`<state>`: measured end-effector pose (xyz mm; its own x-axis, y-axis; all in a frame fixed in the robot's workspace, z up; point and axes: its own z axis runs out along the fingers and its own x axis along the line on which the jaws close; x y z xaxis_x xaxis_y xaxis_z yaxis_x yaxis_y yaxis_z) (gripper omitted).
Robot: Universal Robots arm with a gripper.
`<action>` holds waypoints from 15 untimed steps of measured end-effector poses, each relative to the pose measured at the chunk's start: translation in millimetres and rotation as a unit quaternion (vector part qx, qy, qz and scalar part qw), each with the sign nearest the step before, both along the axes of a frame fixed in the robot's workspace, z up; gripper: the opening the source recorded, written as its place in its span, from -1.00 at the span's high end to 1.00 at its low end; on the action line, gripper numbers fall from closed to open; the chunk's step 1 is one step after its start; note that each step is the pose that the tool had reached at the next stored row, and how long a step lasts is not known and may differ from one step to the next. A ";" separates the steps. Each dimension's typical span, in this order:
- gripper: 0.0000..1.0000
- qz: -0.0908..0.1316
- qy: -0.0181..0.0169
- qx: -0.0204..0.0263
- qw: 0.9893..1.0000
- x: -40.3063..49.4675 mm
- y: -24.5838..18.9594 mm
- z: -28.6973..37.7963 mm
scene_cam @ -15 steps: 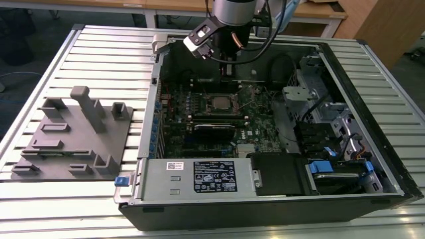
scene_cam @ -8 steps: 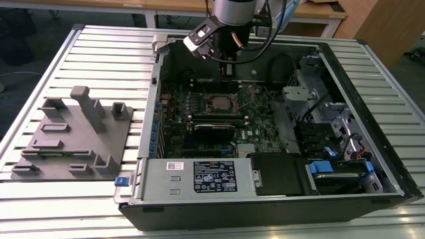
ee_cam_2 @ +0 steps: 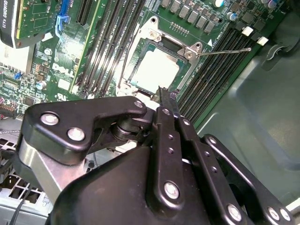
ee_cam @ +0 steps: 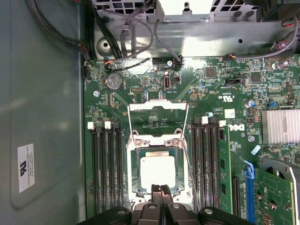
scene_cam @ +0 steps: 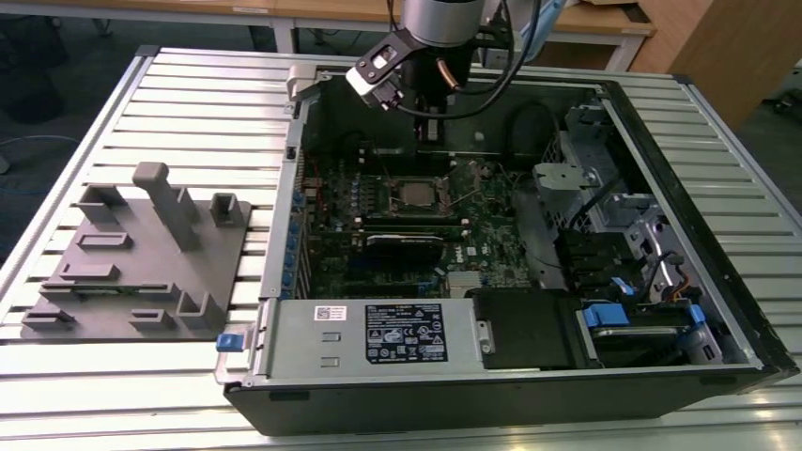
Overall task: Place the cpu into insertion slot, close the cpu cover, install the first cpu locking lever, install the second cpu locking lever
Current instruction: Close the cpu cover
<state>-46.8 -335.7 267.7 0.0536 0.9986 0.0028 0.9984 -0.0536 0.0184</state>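
Observation:
The cpu (ee_cam: 158, 171), a square chip with a pale metal top, lies flat in the insertion slot (ee_cam: 136, 183) on the green motherboard; the exterior view shows the cpu (scene_cam: 414, 193) mid-board. The cpu cover (ee_cam: 158, 107), a thin metal frame, stands swung open beyond the socket. A thin wire locking lever (ee_cam_2: 225, 50) sticks out sideways, unlatched, and another locking lever (ee_cam: 189, 154) runs along the socket's side. My gripper (ee_cam: 161, 189) hovers above the socket's edge, shut with nothing between its black fingertips (ee_cam_2: 161, 93). In the exterior view the gripper (scene_cam: 430, 127) hangs over the case's far side.
The open computer case (scene_cam: 701, 150) lies on a slatted metal table. Black memory slots (ee_cam: 107, 173) flank the socket on both sides. A power supply (scene_cam: 376, 334) fills the case's near end, with drive bays (scene_cam: 626, 244) on the exterior view's right. A grey fixture block (scene_cam: 138, 254) sits on the exterior view's left.

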 end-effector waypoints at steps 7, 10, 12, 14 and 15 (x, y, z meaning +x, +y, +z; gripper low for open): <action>0.80 0.000 0.000 0.000 1.000 0.0 0.0 0.8; 0.80 0.000 0.000 0.000 1.000 0.2 0.0 2.7; 0.80 0.000 0.000 0.000 1.000 0.8 0.0 2.7; 0.80 0.000 0.000 0.000 1.000 1.2 0.0 2.6; 0.80 0.000 0.000 0.000 1.000 1.5 0.1 2.6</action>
